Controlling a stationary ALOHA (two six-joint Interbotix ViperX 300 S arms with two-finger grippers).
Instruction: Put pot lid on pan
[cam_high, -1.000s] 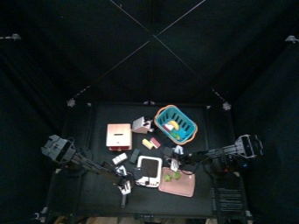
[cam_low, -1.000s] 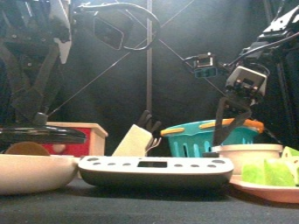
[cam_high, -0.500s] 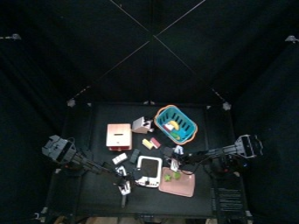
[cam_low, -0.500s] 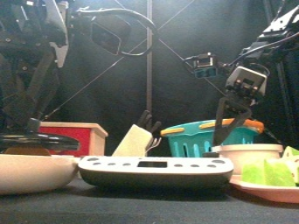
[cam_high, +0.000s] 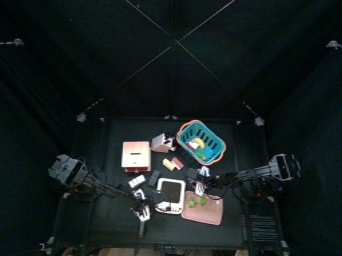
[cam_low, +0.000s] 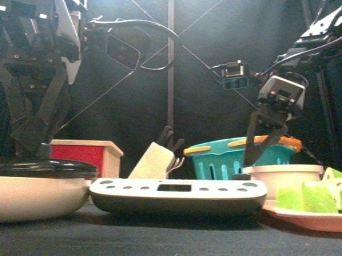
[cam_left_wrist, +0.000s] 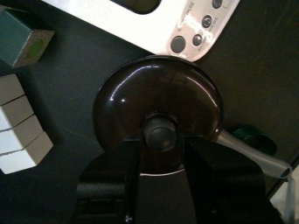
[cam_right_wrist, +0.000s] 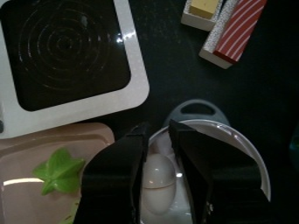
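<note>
The dark glass pot lid (cam_left_wrist: 158, 87) lies over the small round pan (cam_low: 40, 197) at the table's front left. It hides the pan's inside. In the front view the lid (cam_low: 40, 168) rests level on the pan's rim. A thin handle (cam_left_wrist: 257, 150) sticks out from under it. My left gripper (cam_left_wrist: 163, 140) is shut on the lid's knob from above; it also shows in the front view (cam_low: 47, 150). My right gripper (cam_right_wrist: 160, 136) hangs empty, jaws open, over a white cup (cam_right_wrist: 216, 140) at the front right.
A white hot plate sits right next to the pan. A pink board (cam_right_wrist: 47, 162) with green star-shaped pieces lies beside the cup. A teal basket (cam_high: 201, 140) and a red box (cam_low: 87, 155) stand behind. Small blocks (cam_left_wrist: 24, 114) lie near the lid.
My left gripper has lowered the lid from a little above the pan down onto its rim. The right arm has not moved.
</note>
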